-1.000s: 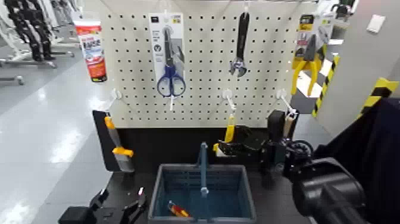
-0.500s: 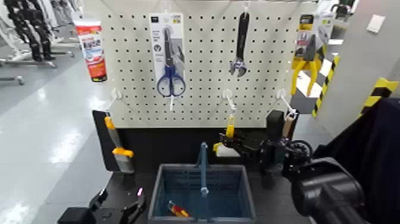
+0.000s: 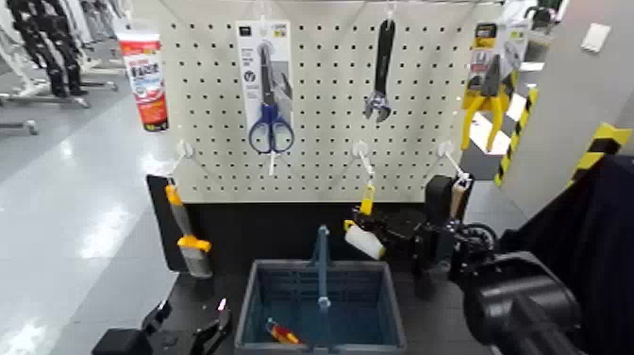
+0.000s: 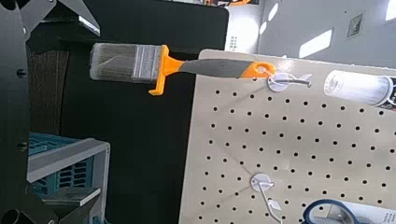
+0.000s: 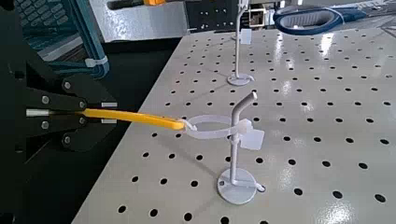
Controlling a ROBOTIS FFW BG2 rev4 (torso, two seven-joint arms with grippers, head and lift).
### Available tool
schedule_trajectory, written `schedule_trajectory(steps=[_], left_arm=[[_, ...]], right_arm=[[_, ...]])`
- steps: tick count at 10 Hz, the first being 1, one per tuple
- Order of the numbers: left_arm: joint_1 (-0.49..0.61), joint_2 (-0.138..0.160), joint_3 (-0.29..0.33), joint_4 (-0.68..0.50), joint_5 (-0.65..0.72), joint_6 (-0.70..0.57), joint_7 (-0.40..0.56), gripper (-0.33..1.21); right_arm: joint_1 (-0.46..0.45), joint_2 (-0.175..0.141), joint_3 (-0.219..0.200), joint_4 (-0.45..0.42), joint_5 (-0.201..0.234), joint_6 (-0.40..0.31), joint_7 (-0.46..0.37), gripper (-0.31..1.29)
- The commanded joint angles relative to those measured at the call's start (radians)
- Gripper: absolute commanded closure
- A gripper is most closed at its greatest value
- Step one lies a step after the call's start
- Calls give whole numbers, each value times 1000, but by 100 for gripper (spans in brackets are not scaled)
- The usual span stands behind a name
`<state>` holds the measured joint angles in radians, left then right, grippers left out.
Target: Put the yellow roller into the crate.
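The yellow roller hangs low on the pegboard, yellow handle up, white sleeve tilted just above the crate's far right rim. My right gripper is shut on it from the right. In the right wrist view the fingers clamp the yellow handle, and its white loop still sits around a metal hook. The blue-grey crate stands below on the table. My left gripper rests open and empty at the crate's left.
An orange-handled flat brush hangs at the left, also in the left wrist view. Scissors, a wrench, yellow pliers and a tube hang on the pegboard. A red-yellow tool lies in the crate.
The roller's white sleeve has swung out to the right and tilted, showing clearly above the crate's rim. My right gripper has shifted slightly with it. The left arm has not moved.
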<state>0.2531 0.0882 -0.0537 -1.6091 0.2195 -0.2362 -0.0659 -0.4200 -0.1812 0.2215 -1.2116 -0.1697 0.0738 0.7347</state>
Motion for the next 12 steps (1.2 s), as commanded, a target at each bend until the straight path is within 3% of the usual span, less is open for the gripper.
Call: schedule_trajectory(steps=[1,8,12], left_arm=[[0,-1,0,0,0,0,0,11],[2,-2,2,9,0,-6,2,11],[0,-1,0,14,0,-8,0,11]], right_arm=[[10,0,-8,-20,-4,1,-3,124],[66,3,-24,-135,-40,11,-12,127],[127,17,-53,-238,-40,35,-8,127]])
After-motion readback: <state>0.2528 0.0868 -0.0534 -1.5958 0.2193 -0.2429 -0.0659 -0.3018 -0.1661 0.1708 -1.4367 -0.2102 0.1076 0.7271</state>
